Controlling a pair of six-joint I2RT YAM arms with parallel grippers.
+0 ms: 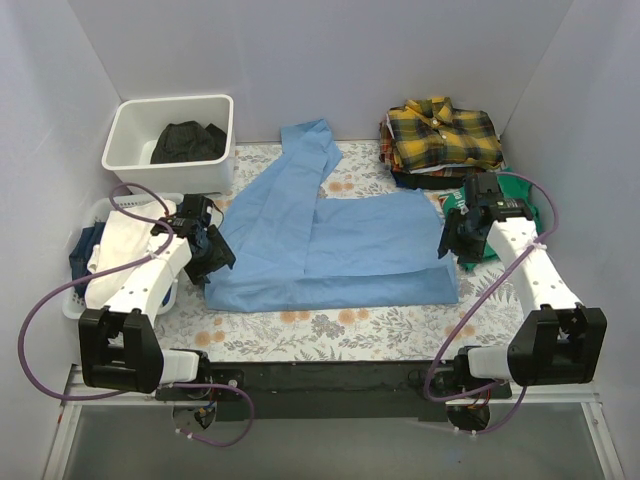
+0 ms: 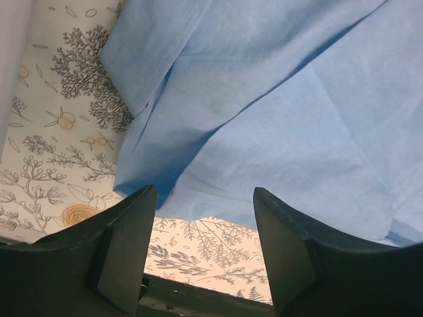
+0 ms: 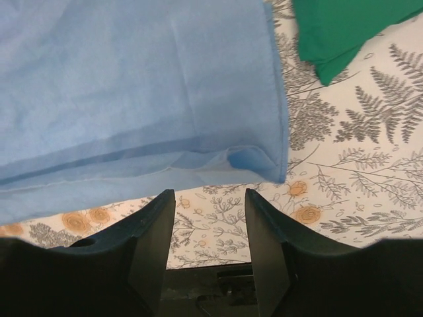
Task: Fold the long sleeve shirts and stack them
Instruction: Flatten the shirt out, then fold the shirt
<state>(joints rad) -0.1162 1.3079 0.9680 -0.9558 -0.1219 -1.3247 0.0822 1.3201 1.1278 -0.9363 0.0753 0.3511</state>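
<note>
1. Blue shirt [image 1: 330,245]: spread flat at centre of floral table [image 1: 330,325], body folded into a wide band running L-R, one long part angled up toward rear wall.
2. Plaid shirt [image 1: 442,132]: yellow/black, folded, collar up, atop a small pile at rear R corner, close behind blue shirt.
3. L gripper [image 1: 212,250]: at L edge of blue shirt, near its front corner. Fingers apart, nothing between them.
4. L wrist view: L gripper [image 2: 203,195] over the shirt's edge, blue shirt [image 2: 277,99] filling most of frame, creased, floral table showing at L and below. Whether tips touch cloth: can't tell.
5. R gripper [image 1: 455,240]: at R edge of blue shirt. Fingers parted, gripping nothing.
6. R wrist view: R gripper [image 3: 209,195] just beside the front R corner of blue shirt [image 3: 132,86], layered hem visible there w/ a small curl at the corner.
7. Green T-shirt [image 3: 344,33]: on table just R of blue shirt, not touching it in wrist view.
8. White bin [image 1: 130,125]: rear L, black garment [image 1: 187,142] inside.
9. Laundry basket [image 1: 75,300]: far L beside L arm, white cloth [image 1: 120,245] heaped in it.
</note>
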